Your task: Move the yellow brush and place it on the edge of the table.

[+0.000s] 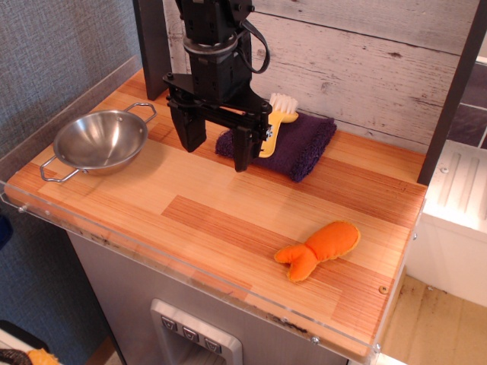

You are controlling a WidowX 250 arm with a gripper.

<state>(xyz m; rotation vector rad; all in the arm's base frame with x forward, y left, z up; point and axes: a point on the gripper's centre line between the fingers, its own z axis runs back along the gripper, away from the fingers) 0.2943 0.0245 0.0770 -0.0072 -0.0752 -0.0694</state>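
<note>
- The bench [228, 220] is light and reddish-brown planking with a clear strip on its front edge.
- The end effector [214, 141] points down over the middle of the bench, its jaws spread wide and gripping nothing.
- The yellow brush [277, 122], white bristles toward the wall, lies on a purple towel [304, 144] beside the right finger.

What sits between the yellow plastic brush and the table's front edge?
The open black gripper does. The yellow plastic brush lies on the purple towel, just behind the open black gripper. The steel bowl and orange plush toy sit off to either side on the wooden table.
</note>
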